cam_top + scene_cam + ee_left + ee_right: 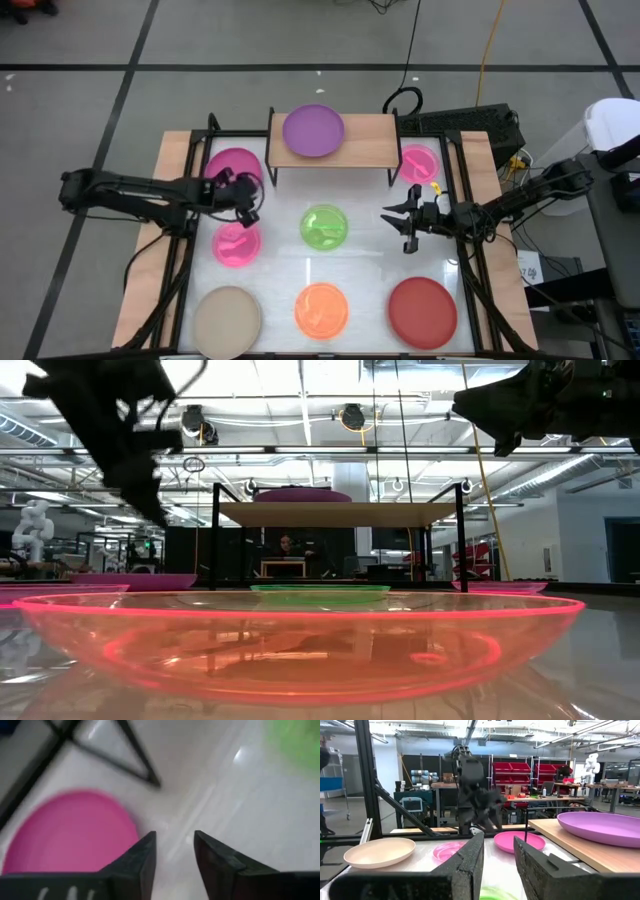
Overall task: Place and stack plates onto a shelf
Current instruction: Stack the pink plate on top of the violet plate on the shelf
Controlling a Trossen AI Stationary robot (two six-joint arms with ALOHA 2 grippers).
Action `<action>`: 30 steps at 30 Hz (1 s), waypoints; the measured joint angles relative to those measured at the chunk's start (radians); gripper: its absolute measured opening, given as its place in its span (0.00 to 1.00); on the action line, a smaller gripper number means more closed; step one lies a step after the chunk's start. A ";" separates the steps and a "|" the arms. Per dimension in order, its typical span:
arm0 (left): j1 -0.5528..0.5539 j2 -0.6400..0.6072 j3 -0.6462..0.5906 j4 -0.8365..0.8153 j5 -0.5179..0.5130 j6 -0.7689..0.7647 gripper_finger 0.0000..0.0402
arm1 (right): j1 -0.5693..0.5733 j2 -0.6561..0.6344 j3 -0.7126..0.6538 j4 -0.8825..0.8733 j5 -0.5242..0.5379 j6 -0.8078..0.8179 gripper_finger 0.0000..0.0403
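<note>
Here we see the shelf (333, 140) standing at the far side of the white tabletop (375, 262), with the purple plate (313, 130) lying on its left part; the right part of the board is bare. From table height, that plate shows as a low dome on the board.

The other plates lie spread on the tabletop. The magenta plate (233, 166) sits just left of the shelf, partly under the left arm. A small pink plate (236, 243) lies nearer to us below it, and a second small pink plate (419, 162) lies just right of the shelf. The green plate (324, 226) is in the middle, in front of the shelf. Along the near edge we find the beige plate (227, 317) on the left, the orange plate (321, 308) in the middle and the red plate (422, 312) on the right.

The left hand (247, 202) hangs between the magenta plate and the small pink plate below it, above the tabletop. Its fingers (137, 857) stand a little apart with only bare tabletop between them, so it is released and holds nothing.

The right hand (396, 222) hovers to the right of the green plate, well clear of the tabletop. Its fingers (470, 857) also stand apart with nothing in the gap: released and empty.
</note>
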 joint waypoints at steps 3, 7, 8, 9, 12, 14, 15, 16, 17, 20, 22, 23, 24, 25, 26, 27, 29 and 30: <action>0.017 0.066 -0.037 0.018 -0.002 -0.006 0.40 | 0.000 0.000 0.000 -0.006 0.000 0.000 0.22; 0.053 0.159 -0.067 0.016 -0.055 -0.032 0.41 | 0.000 0.000 0.000 -0.007 0.000 0.000 0.22; 0.063 0.179 -0.071 0.017 -0.072 -0.039 0.41 | 0.000 0.000 0.000 -0.007 0.000 0.000 0.22; 0.074 0.199 -0.074 0.025 -0.088 -0.040 0.41 | 0.000 0.000 0.000 -0.007 0.000 0.000 0.22; 0.100 0.251 -0.085 0.065 -0.097 -0.031 0.41 | 0.000 0.000 0.000 -0.007 0.000 0.000 0.22; 0.118 0.284 -0.087 0.086 -0.097 -0.004 0.41 | 0.000 0.000 0.000 -0.007 0.000 0.000 0.22; 0.126 0.299 -0.087 0.088 -0.097 0.004 0.40 | 0.000 0.000 0.000 -0.008 0.000 0.000 0.22; 0.132 0.310 -0.087 0.088 -0.097 0.012 0.38 | 0.000 0.000 0.000 -0.007 0.000 0.000 0.22; 0.136 0.321 -0.088 0.091 -0.097 0.020 0.34 | 0.000 0.000 0.000 -0.006 0.000 0.000 0.22; 0.148 0.332 -0.088 0.093 -0.094 0.047 0.19 | 0.000 0.000 0.000 -0.007 0.000 0.000 0.22; 0.150 0.330 -0.078 0.073 -0.090 0.054 0.07 | 0.000 0.000 0.000 -0.007 0.000 0.000 0.22; 0.150 0.323 -0.065 0.050 -0.088 0.054 0.04 | 0.000 0.000 0.000 -0.008 0.000 0.000 0.22; 0.150 0.314 -0.046 0.023 -0.082 0.052 0.04 | 0.000 0.000 0.000 -0.007 0.000 0.000 0.22; 0.150 0.306 -0.024 -0.012 -0.074 0.050 0.04 | 0.000 0.000 0.000 -0.007 0.000 0.000 0.22; 0.148 0.298 0.002 -0.056 -0.073 0.050 0.04 | 0.000 0.000 0.000 -0.007 0.000 0.000 0.22; 0.146 0.290 0.033 -0.105 -0.073 0.047 0.03 | 0.000 0.000 0.000 -0.007 0.000 -0.001 0.22; 0.138 0.267 0.113 -0.185 -0.075 0.040 0.03 | 0.000 0.000 0.000 -0.007 0.000 0.000 0.22; 0.133 0.254 0.156 -0.220 -0.084 0.034 0.03 | 0.000 0.000 0.000 -0.008 0.000 0.000 0.22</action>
